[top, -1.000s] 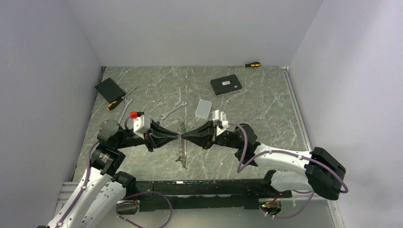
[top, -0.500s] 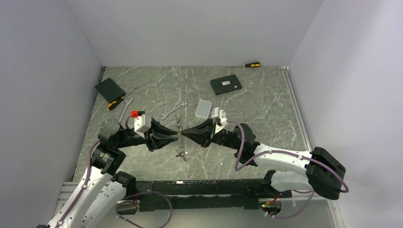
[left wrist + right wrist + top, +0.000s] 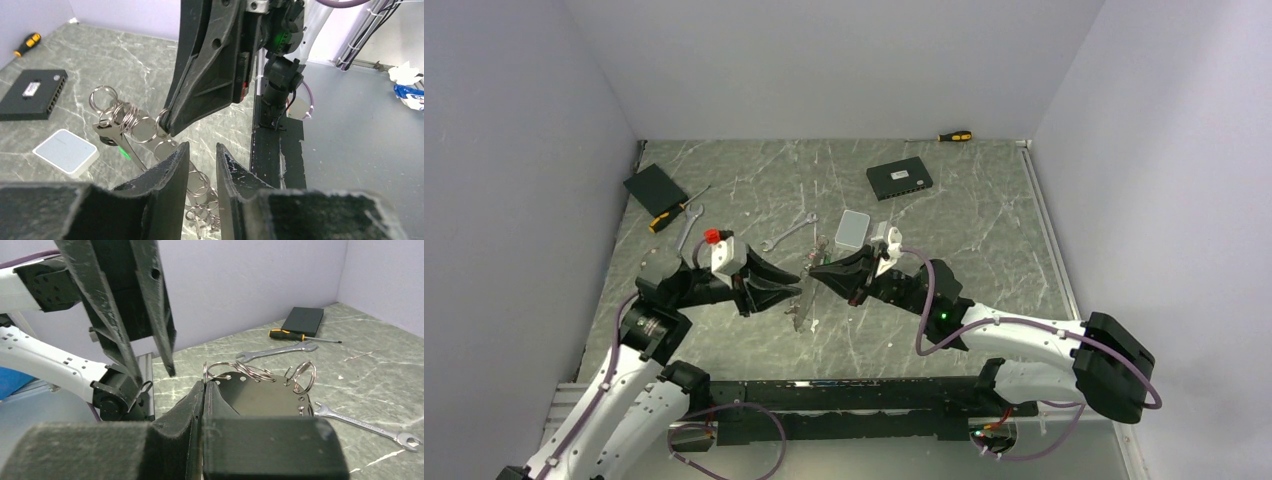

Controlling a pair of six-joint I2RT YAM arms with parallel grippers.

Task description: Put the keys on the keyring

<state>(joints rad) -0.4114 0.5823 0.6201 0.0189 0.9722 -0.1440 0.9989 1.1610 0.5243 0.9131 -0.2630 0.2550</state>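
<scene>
the right claw (image 3: pixel 205 386) is pinched tight on the wire of the keyring (image 3: pixel 145 129). it holds the string of silver loops up off the table (image 3: pixel 984 240), in the middle near the front edge. a flat silver key (image 3: pixel 119 138) with a green tag hangs among the loops, and more loops trail lower down. the left claw (image 3: pixel 202 156) sits just beside the bundle with its fingers apart and nothing gripped; some loops show through the gap. from the left wrist, the right claw's black body blocks much of what lies behind. just behind the claws lie a white box (image 3: pixel 852 229) and a wrench (image 3: pixel 787 234). a second wrench (image 3: pixel 686 232), a screwdriver (image 3: pixel 664 218) and a flat black box (image 3: pixel 655 187) lie to the left. a black box with ports (image 3: pixel 899 179) sits farther back.
</scene>
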